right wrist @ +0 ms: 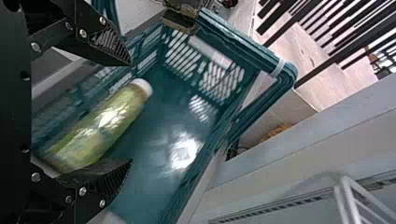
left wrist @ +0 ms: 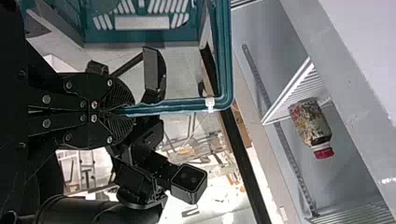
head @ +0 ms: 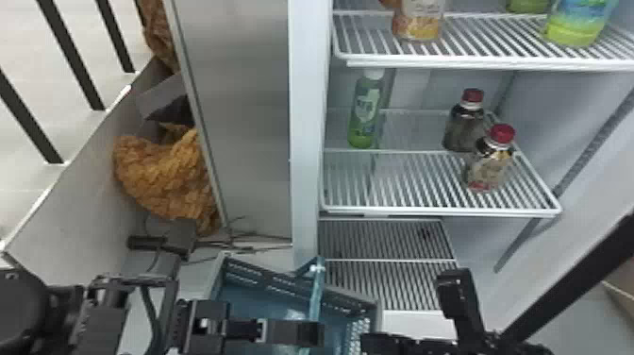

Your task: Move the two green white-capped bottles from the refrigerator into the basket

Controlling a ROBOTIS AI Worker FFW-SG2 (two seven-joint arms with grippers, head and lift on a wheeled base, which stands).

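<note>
One bottle [right wrist: 100, 126] lies within basket [right wrist: 212, 53] walls, right tool [head: 408, 309] spread wide.

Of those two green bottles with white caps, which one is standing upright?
The bottle on the refrigerator shelf, left of the red-capped ones. The other bottle is tipped over at the basket, between the open fingers of the right gripper.

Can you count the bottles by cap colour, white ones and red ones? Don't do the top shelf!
White caps: 2 (one green bottle on the shelf, another green bottle at the basket)
Red caps: 2 (the back dark bottle and the front dark bottle, both on that shelf)
Total: 4
</note>
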